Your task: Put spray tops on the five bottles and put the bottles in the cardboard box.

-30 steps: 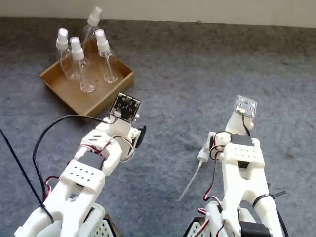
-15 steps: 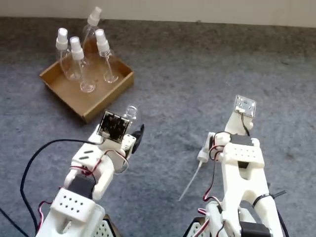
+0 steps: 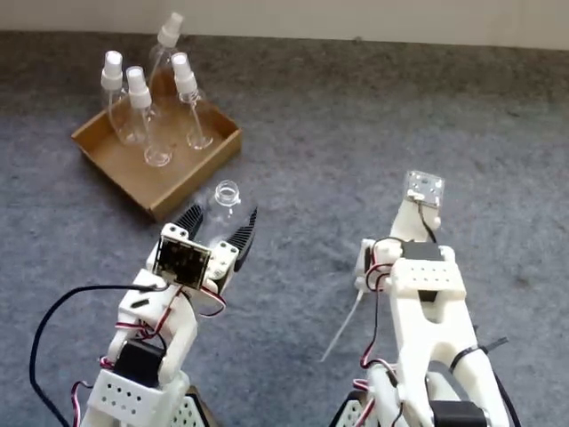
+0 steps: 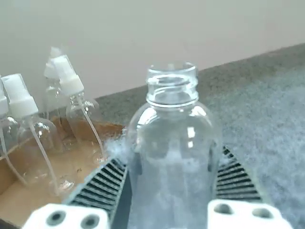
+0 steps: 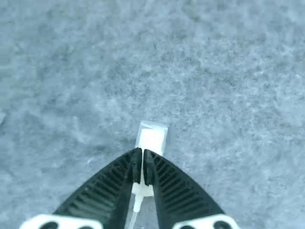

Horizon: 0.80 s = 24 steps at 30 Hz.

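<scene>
Backed off the cardboard box (image 3: 116, 165), uncapped bottle (image 4: 174, 157) clamped near it in the left gripper (image 3: 220, 222); spray top (image 5: 151, 136) (tube (image 3: 342, 327) attached) lying on the table just under the shut, empty right gripper (image 5: 143, 164). Could snag on the bottle if misaligned.

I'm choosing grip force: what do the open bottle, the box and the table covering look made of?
Open bottle: clear glossy plastic, perhaps glass; see-through with bright highlights. Box: cardboard, by its dull brown walls. Table covering: grey carpet-like fabric, fuzzy nap.
</scene>
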Tool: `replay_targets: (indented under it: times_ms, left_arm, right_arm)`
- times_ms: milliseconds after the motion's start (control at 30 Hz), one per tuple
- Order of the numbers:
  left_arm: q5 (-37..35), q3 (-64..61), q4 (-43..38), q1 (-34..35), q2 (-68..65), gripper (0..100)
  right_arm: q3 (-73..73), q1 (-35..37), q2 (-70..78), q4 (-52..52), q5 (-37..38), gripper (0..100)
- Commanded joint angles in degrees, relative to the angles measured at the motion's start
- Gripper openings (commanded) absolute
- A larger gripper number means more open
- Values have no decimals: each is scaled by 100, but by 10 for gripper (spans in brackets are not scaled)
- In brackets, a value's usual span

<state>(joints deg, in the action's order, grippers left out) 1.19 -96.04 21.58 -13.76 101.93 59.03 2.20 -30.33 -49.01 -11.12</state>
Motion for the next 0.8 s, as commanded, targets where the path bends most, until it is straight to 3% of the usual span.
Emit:
replay_targets:
  times_ms: [0,267,467,767]
  left_arm:
    - [-44,-110,-97,-57,233,60]
    - [-44,-110,-97,-57,233,60]
    - [-44,-110,-97,-57,233,60]
    - [-44,-110,-97,-66,233,60]
  right_arm:
    - [-75,312,-127,110,-62,11]
    - [-84,303,-136,110,-62,19]
    - [-66,321,-189,92,-62,178]
    - [-84,295,-189,-497,-70,180]
